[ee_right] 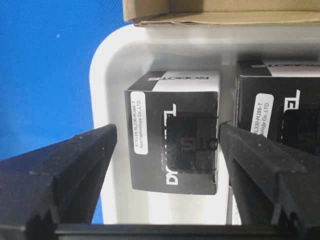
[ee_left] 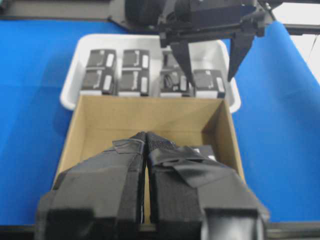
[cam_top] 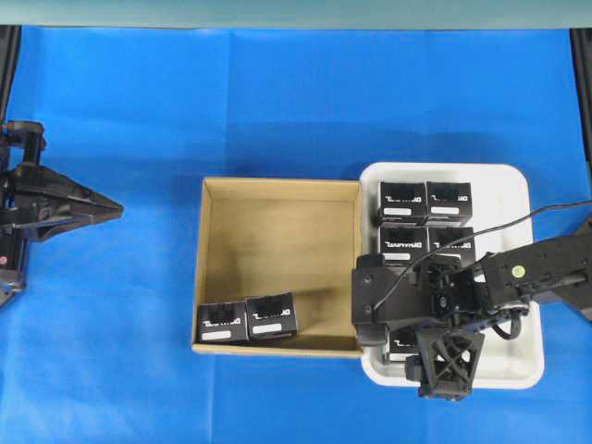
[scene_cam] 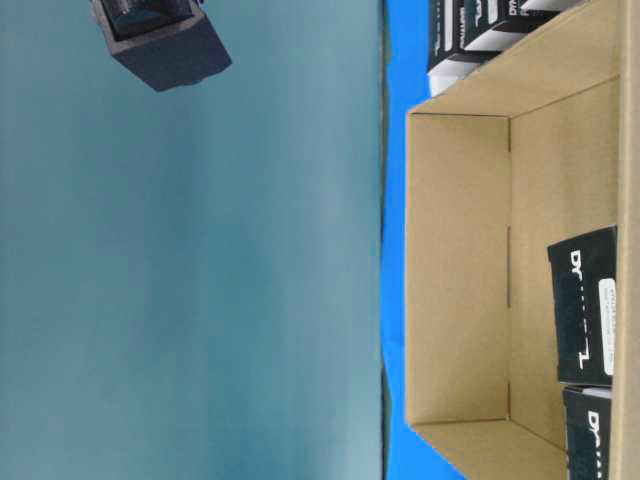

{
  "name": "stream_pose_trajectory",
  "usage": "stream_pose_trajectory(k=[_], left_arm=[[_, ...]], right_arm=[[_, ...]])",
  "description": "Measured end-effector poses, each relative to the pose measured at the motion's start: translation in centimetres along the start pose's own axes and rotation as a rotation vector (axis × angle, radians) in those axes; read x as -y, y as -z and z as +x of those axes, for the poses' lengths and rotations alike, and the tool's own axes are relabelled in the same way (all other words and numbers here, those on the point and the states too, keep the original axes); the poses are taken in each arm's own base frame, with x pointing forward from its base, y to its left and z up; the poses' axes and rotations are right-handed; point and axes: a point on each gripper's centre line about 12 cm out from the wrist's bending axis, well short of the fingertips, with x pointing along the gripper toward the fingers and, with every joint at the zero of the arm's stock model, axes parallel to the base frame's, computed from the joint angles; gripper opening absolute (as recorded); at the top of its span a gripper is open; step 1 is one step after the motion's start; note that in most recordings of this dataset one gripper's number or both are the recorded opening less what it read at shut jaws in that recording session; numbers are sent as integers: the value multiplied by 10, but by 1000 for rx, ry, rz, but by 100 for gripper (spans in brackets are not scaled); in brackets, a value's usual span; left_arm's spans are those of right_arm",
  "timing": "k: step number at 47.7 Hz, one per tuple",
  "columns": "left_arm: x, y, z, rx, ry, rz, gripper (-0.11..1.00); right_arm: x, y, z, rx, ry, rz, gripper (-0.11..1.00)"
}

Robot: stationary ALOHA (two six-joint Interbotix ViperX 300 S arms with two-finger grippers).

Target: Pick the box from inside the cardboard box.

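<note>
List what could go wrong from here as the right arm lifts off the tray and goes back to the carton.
1. The right gripper is open around a black box in the tray, and one finger sits close to the neighbouring box; lifting crookedly may nudge either.
2. The two boxes left in the carton lie against its near wall, so a finger may catch cardboard.

Robot lab bench: blue cloth, plain teal backdrop.
</note>
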Motion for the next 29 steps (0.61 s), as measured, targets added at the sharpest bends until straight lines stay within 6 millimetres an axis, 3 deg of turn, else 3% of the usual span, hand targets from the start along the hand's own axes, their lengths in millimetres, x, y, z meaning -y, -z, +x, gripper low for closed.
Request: stream_pose_trajectory(k=[29], left_arm=[[0,0,0,0,0,0,-2]], right_arm=[[-2,-6,-3,21,-5,2,89]])
